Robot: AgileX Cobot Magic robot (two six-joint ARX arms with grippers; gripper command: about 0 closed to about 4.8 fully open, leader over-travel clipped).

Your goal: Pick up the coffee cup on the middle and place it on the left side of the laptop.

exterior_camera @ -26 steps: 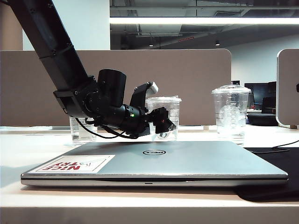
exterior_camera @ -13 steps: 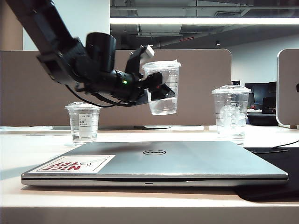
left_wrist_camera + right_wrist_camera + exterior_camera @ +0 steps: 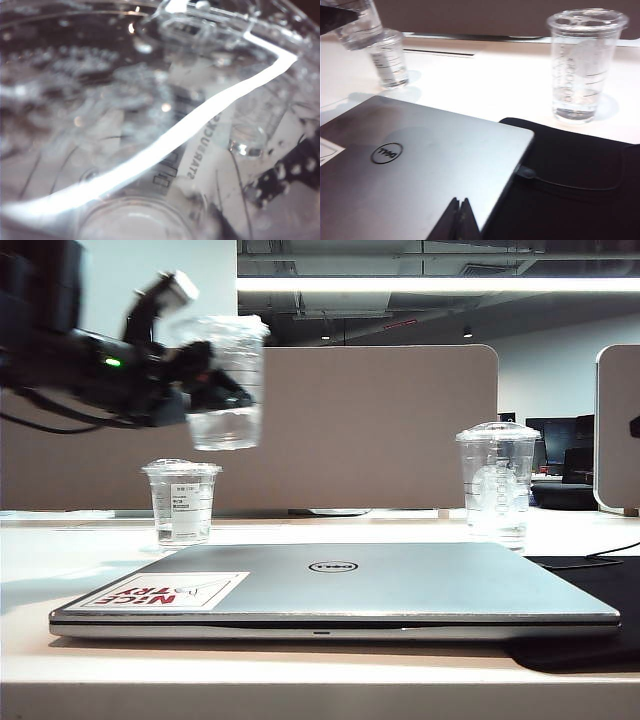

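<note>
The coffee cup (image 3: 228, 370), clear with a flat lid and a little water, hangs high in the air at the upper left of the exterior view, above the smaller labelled cup. My left gripper (image 3: 220, 388) is part open, holding it. In the left wrist view the cup (image 3: 150, 125) fills the picture and hides the fingers. The silver Dell laptop (image 3: 340, 585) lies closed in front, with a red-and-white sticker near its left corner. My right gripper (image 3: 460, 204) is shut and empty, hovering off the laptop's right end.
A small clear cup with a white label (image 3: 181, 502) stands behind the laptop's left end. A taller domed-lid cup (image 3: 497, 480) stands at the back right. A black mat (image 3: 570, 185) with a cable lies right of the laptop. A grey partition closes the back.
My left gripper has lifted the coffee cup off the table behind the laptop's middle and carried it up and to the left. The right gripper has stayed still.
</note>
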